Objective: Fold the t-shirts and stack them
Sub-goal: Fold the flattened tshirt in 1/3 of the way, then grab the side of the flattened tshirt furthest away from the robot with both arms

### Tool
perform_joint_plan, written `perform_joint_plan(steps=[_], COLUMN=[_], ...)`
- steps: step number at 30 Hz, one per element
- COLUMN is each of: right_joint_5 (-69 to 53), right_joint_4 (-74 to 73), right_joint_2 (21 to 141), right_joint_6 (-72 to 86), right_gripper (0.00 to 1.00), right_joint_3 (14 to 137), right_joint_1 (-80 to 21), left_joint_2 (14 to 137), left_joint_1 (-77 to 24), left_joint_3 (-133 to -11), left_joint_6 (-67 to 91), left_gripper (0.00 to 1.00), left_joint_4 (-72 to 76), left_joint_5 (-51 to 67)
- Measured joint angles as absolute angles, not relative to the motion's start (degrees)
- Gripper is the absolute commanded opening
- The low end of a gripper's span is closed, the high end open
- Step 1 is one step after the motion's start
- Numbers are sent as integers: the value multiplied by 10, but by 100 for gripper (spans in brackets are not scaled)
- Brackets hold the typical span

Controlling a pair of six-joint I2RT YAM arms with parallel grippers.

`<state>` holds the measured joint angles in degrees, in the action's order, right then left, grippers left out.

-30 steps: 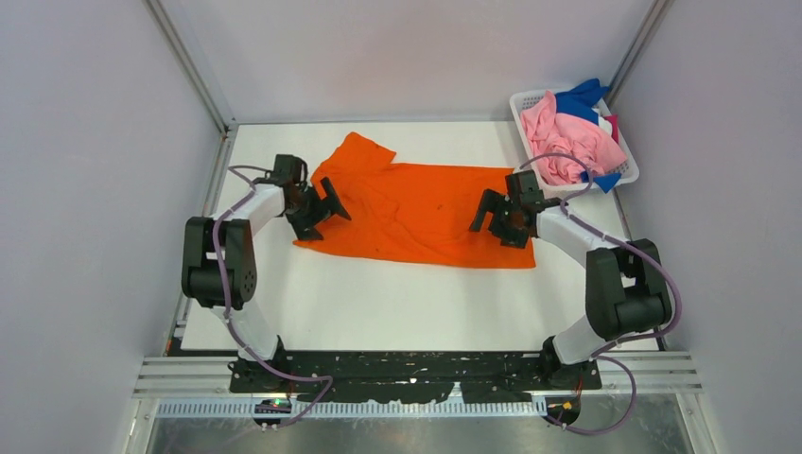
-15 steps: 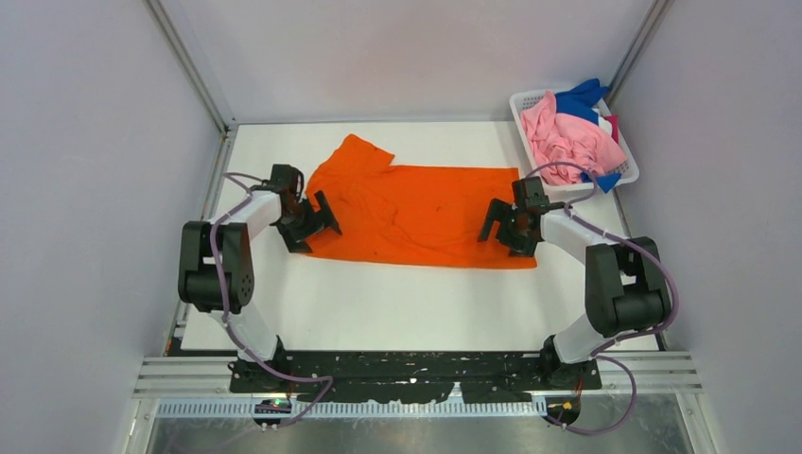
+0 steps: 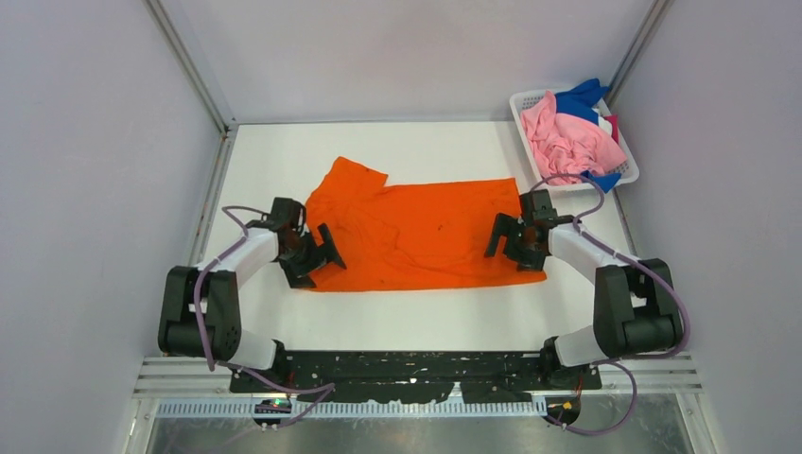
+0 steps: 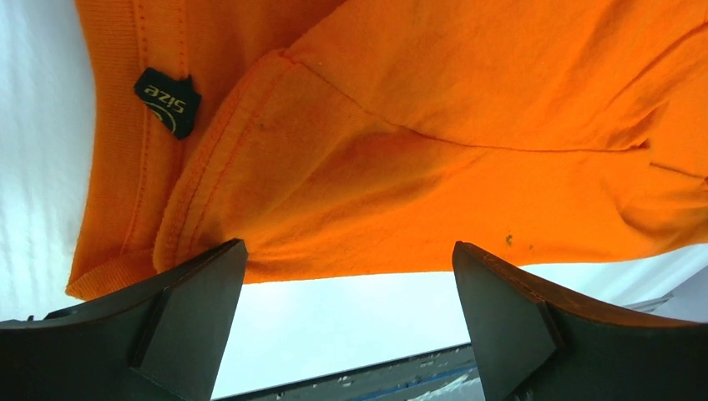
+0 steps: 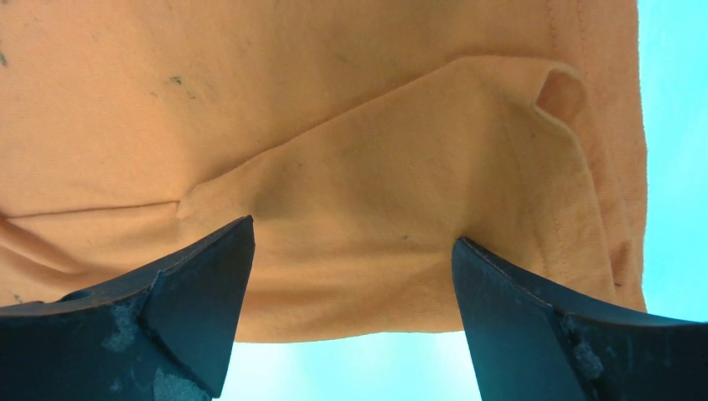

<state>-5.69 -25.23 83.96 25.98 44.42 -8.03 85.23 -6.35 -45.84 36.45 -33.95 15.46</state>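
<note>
Orange t-shirt and both arms had shifted nearer on the counter. Left hand and right hand stood apart, clamping nothing. Its near edge wanted an even two-point pinch

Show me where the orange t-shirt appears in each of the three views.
Top external: the orange t-shirt lies spread out at the middle of the white table.
Left wrist: it fills the upper part, and its black size label is at the upper left.
Right wrist: it fills the upper part and is wrinkled.
Shared landmark: the shirt's edge against the white table, low in every view.
</note>
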Motion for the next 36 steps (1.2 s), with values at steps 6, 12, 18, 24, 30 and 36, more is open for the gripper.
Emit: perform_joint_plan(steps=[6, 12, 18, 24, 30, 36], right_joint_5=[-41, -36, -36, -28, -3, 10], right_joint_4=[-313, -388, -452, -488, -508, -508], right_joint_2=[789, 747, 722, 709, 693, 653], right_joint_6=[256, 272, 294, 328, 351, 353], right_gripper=[95, 95, 95, 95, 95, 95], right_joint_3=[408, 378, 356, 343, 340, 346], right_joint_1=[-79, -79, -79, -110, -129, -130], left_joint_2=[770, 693, 645, 605, 569, 566], left_joint_1=[-107, -122, -140, -153, -153, -153], left_joint_3=[-388, -335, -307, -290, -286, -291], left_joint_6=[387, 411, 422, 423, 429, 431], left_gripper=[100, 100, 100, 100, 99, 100], left_joint_4=[-359, -399, -429, -471, -509, -509], left_joint_5=[156, 156, 156, 151, 134, 138])
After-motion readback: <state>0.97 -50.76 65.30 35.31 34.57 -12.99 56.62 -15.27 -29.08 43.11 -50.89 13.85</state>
